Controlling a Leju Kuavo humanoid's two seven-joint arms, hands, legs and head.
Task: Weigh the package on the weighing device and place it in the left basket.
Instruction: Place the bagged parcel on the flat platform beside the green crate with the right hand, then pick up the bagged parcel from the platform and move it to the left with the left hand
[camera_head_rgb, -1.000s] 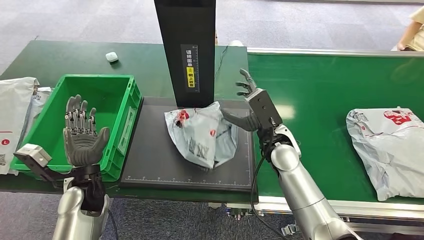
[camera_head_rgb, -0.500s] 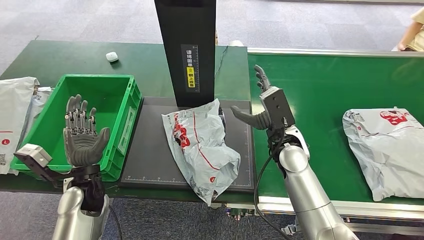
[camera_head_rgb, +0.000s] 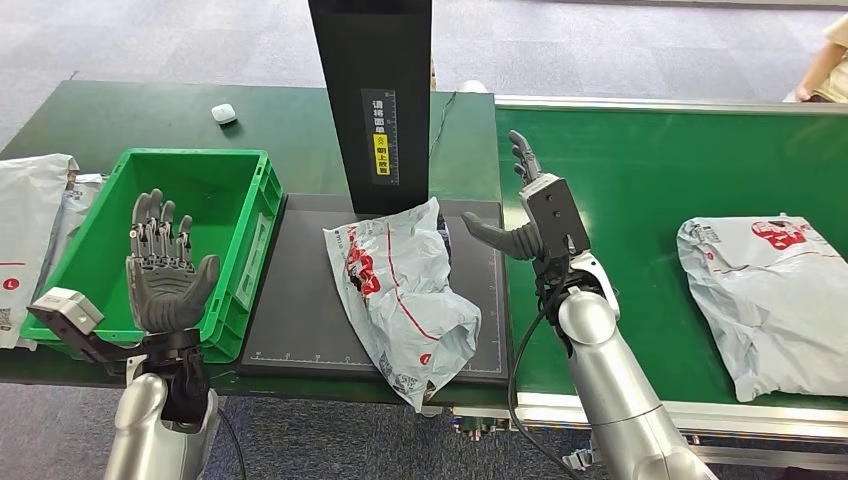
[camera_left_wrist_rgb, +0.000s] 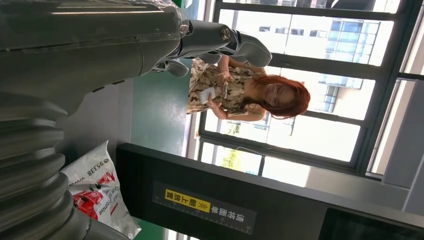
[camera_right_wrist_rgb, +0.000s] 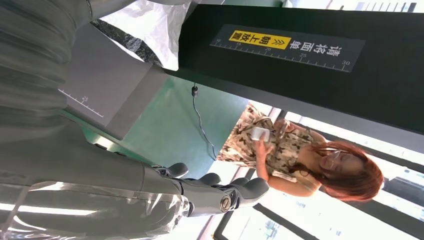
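A grey plastic package (camera_head_rgb: 405, 295) with red print lies crumpled on the black weighing plate (camera_head_rgb: 300, 320), its lower end hanging over the plate's front edge. Part of the package (camera_left_wrist_rgb: 95, 187) shows in the left wrist view. My right hand (camera_head_rgb: 530, 215) hovers open just right of the package, fingers up, thumb toward it, not touching. My left hand (camera_head_rgb: 165, 265) is raised open, fingers up, at the near edge of the green basket (camera_head_rgb: 250, 260), which stands left of the plate and holds nothing.
The black scanner column (camera_head_rgb: 375, 100) rises behind the plate. A second grey package (camera_head_rgb: 775, 300) lies on the green conveyor at the right. White bags (camera_head_rgb: 25, 230) lie left of the basket. A person (camera_right_wrist_rgb: 295, 155) stands beyond the table.
My right hand drew back slightly to the right. The package unfolded and slumped over the plate's front edge. The conveyor package drifted left. My left hand stayed still.
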